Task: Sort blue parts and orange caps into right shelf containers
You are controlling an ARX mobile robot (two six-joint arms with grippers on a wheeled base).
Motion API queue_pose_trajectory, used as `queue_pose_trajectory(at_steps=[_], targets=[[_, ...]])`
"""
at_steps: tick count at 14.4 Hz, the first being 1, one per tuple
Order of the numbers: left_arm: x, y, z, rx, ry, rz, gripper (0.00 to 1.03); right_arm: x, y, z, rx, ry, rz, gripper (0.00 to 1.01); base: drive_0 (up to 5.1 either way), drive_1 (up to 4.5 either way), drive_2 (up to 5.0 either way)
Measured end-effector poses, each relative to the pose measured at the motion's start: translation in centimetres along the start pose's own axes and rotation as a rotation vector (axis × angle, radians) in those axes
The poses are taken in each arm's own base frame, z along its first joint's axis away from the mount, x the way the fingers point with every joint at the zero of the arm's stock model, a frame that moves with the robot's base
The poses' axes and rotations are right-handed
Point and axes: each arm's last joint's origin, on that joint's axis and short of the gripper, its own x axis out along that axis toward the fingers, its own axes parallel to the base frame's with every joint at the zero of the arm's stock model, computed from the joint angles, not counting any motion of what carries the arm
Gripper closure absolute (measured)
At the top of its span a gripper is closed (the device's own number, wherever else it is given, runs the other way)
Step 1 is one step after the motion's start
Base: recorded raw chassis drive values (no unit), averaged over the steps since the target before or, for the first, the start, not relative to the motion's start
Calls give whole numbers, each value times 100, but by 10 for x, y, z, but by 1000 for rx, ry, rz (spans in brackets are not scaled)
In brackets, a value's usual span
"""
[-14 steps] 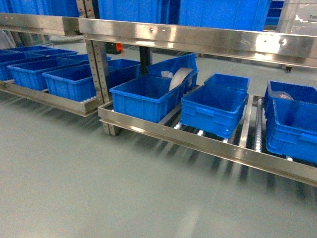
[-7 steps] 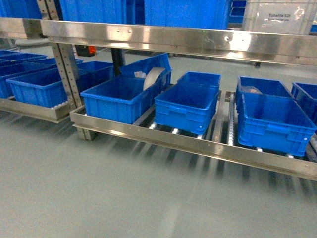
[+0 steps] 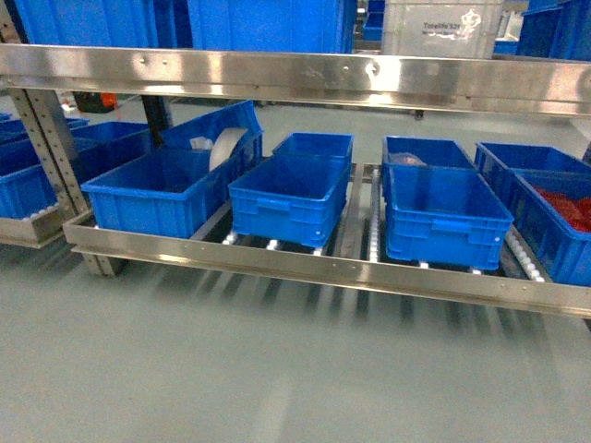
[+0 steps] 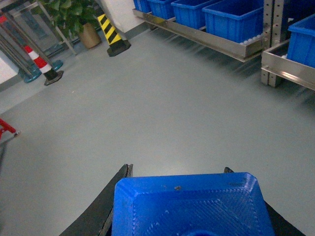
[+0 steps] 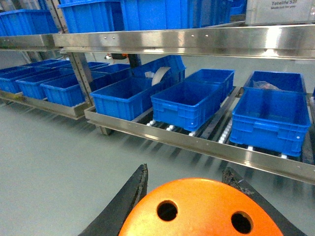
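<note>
A white bin (image 3: 441,28) on the upper shelf level carries dark printed lettering and a small emblem, too blurred in the head view to read; in the right wrist view the same bin (image 5: 279,11) shows a line that looks like "Totelife" with a second line under it that I cannot make out.

The floor (image 3: 231,369) is smooth grey-green, streaked by motion blur near the rack. A stainless steel shelf rack (image 3: 305,78) with roller tracks spans the head view, its lower level holding the right shelf containers (image 3: 443,217), open blue crates set side by side in two rows. One crate at the far right (image 3: 563,221) holds something red. A crate tilted at the back left holds a white curved piece (image 3: 226,146). In the left wrist view a yellow-and-black striped cone (image 4: 112,34), a red-and-white striped cone (image 4: 42,64) and a potted plant (image 4: 74,17) stand far off across the floor.

The left gripper (image 4: 184,196) has its dark fingers (image 4: 106,206) clamped on either side of a blue part (image 4: 192,206), a tray-like moulded piece with a textured face. The right gripper (image 5: 197,196) has its fingers (image 5: 128,201) closed against the sides of an orange cap (image 5: 202,209), its holed top facing the camera. Both held things are well apart from the crates.
</note>
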Motion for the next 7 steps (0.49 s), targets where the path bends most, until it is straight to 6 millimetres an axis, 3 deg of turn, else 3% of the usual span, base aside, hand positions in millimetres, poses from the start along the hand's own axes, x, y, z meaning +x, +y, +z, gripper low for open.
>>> queue_pose_trajectory(at_steps=[7], targets=[[0,0,0,0,0,0,58,0,0,0,0,0,0,60,-144,-144,-144]])
